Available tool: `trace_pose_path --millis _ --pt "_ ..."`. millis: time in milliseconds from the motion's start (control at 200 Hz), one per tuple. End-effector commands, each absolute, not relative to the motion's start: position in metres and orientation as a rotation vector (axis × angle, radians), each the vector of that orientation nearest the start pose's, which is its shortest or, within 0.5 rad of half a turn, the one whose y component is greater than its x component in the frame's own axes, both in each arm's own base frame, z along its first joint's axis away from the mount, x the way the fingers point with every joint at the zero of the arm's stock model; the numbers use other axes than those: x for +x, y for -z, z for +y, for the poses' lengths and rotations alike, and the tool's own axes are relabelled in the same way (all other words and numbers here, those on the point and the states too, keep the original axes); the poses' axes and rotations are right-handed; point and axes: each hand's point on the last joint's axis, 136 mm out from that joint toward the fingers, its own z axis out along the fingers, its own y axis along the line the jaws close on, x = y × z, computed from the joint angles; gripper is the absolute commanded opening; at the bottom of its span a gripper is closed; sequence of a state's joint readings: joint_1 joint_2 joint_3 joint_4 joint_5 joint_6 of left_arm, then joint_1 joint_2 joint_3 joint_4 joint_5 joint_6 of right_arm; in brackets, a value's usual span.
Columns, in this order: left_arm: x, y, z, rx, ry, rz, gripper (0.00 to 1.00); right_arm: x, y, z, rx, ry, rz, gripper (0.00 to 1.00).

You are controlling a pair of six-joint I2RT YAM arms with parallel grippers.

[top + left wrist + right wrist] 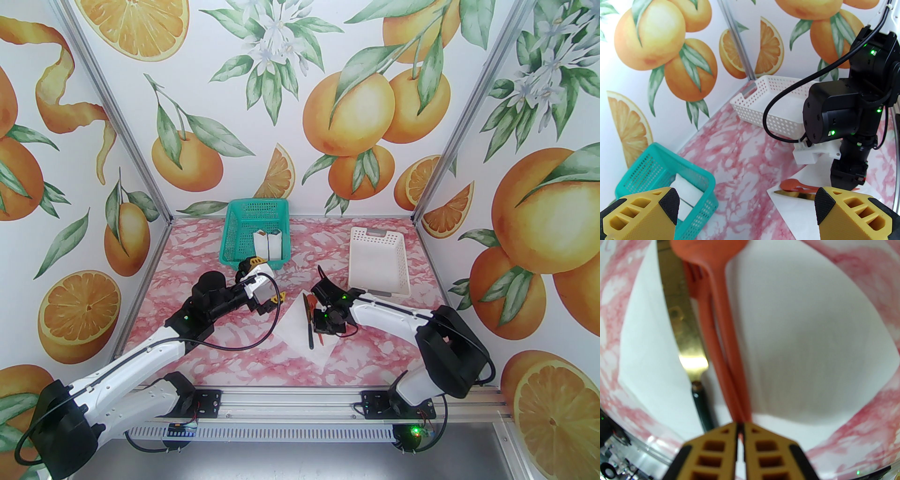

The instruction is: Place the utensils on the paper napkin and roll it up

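Right gripper [740, 425] clamped on the spoon [719, 286] handle's end, spoon lying straight ahead across the napkin [799, 333], fork [705, 333] and knife [677, 310] parallel to its left; left gripper [747, 206] gaping, farther off.

White-shelled arms [136, 358] with black joint housings [834, 112], green LEDs [872, 52], looping black cables [765, 117]; left hand [746, 199] and right hand [740, 427] have yellow lattice fingers [855, 211], black textured pads [669, 204].

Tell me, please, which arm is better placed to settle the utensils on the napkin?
Likely right. The right gripper is closed on the orange spoon over the napkin; the left gripper hangs open near the teal basket.
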State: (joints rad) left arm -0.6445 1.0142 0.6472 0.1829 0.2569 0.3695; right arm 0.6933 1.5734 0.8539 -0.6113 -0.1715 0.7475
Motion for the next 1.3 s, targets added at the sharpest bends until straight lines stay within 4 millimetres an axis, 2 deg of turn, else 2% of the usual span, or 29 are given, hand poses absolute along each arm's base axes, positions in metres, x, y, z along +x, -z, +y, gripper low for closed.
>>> trace_pose_path --millis 0,365,590,820,1096,1291 --pt "0.265 -0.27 -0.254 0.997 0.423 1.42 1.0 0.212 -0.018 0.227 0.056 -0.494 3.05 0.14" --pt "0.264 -0.269 -0.252 0.998 0.417 1.421 1.0 0.216 -0.02 0.238 0.052 -0.516 3.024 0.14" --pt "0.264 -0.27 -0.251 0.993 0.413 1.418 1.0 0.224 -0.039 0.227 0.05 -0.429 2.977 0.2" --pt "0.263 -0.276 -0.249 0.978 0.411 1.406 1.0 0.228 -0.056 0.236 0.047 -0.502 2.938 0.23" --pt "0.262 -0.28 -0.247 0.96 0.411 1.403 1.0 0.227 -0.057 0.254 0.014 -0.556 2.93 0.28" --pt "0.261 -0.28 -0.245 0.955 0.405 1.402 1.0 0.23 -0.059 0.247 0.015 -0.471 2.925 0.31"
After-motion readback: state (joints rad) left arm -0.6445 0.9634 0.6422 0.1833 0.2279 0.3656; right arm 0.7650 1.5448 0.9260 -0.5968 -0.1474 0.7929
